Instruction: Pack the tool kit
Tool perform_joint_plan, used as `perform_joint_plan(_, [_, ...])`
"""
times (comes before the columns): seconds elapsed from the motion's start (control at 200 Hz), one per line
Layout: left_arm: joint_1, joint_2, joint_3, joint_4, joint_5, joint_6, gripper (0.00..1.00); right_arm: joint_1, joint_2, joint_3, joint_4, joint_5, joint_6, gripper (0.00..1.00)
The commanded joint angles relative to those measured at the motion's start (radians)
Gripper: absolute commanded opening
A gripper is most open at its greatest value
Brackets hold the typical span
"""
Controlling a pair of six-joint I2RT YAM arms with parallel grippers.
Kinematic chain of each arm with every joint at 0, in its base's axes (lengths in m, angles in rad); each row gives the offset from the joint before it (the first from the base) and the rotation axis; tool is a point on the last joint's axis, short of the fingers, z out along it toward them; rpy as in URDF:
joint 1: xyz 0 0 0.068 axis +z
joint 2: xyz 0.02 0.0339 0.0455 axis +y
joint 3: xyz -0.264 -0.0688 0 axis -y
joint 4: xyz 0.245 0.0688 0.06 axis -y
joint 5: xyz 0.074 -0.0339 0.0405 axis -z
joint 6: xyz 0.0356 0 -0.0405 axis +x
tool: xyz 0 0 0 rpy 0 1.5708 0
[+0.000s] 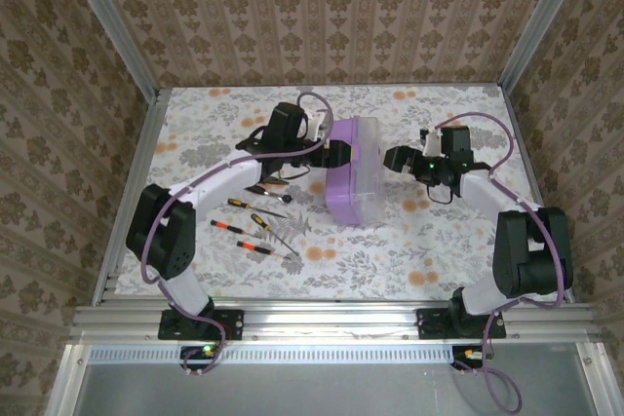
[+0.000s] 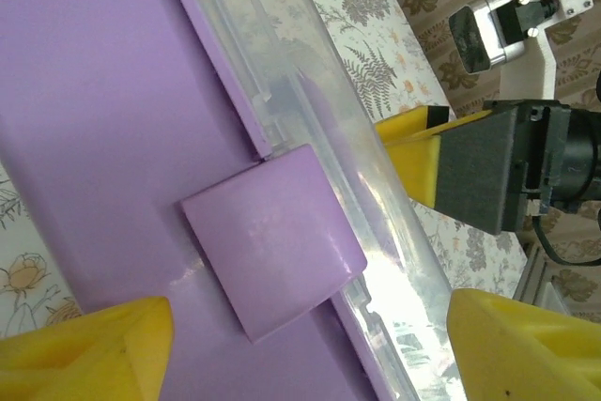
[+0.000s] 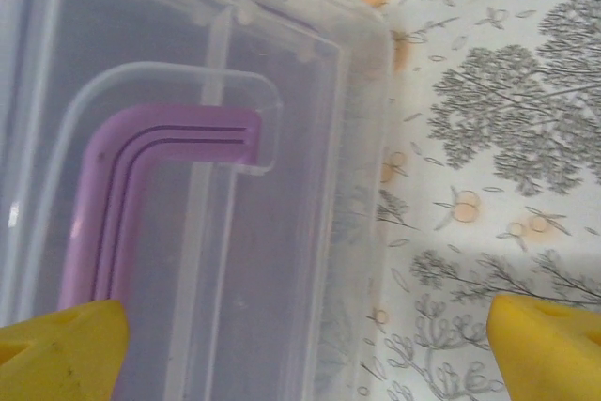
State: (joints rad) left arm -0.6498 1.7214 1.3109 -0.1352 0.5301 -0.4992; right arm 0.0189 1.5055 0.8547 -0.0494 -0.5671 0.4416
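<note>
The tool kit box (image 1: 353,172) rests mid-table, its purple body facing left and its clear lid facing right. My left gripper (image 1: 337,155) is open at the box's left side. In the left wrist view its yellow fingertips (image 2: 84,349) straddle the purple latch (image 2: 268,251) where body meets lid (image 2: 394,251). My right gripper (image 1: 396,158) is open at the lid side. In the right wrist view it (image 3: 305,359) spans the lid's edge, with the purple handle (image 3: 117,204) showing through the lid (image 3: 310,185). Black-orange screwdrivers (image 1: 250,208) (image 1: 232,228) (image 1: 259,246) lie on the table, left of the box.
A metal tool (image 1: 269,187), probably the pliers, lies beneath the left forearm. The flowered tablecloth (image 1: 409,250) covers the table, with metal rails and patterned walls round it. The right gripper's yellow finger and black body (image 2: 470,171) appear beyond the lid in the left wrist view.
</note>
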Motion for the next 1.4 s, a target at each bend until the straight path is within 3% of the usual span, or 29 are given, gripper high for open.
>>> perform_joint_plan(0.0, [-0.012, 0.034, 0.058, -0.089, -0.018, 0.052, 0.78, -0.006, 0.032, -0.055, 0.184, -0.139, 0.094, 0.97])
perform_joint_plan(0.15, [-0.025, 0.071, 0.110, -0.165, -0.031, 0.074, 0.78, -0.005, 0.076, -0.102, 0.320, -0.174, 0.163, 0.92])
perform_joint_plan(0.6, [-0.059, 0.143, 0.208, -0.248, -0.063, 0.098, 0.78, -0.004, 0.122, -0.114, 0.365, -0.187, 0.168, 0.90])
perform_joint_plan(0.87, [-0.073, 0.156, 0.245, -0.282, -0.074, 0.109, 0.78, 0.024, 0.094, -0.079, 0.282, -0.173, 0.111, 0.90])
perform_joint_plan(1.395, [-0.128, 0.237, 0.417, -0.529, -0.177, 0.215, 0.83, 0.074, 0.067, -0.003, 0.185, -0.130, 0.066, 0.91])
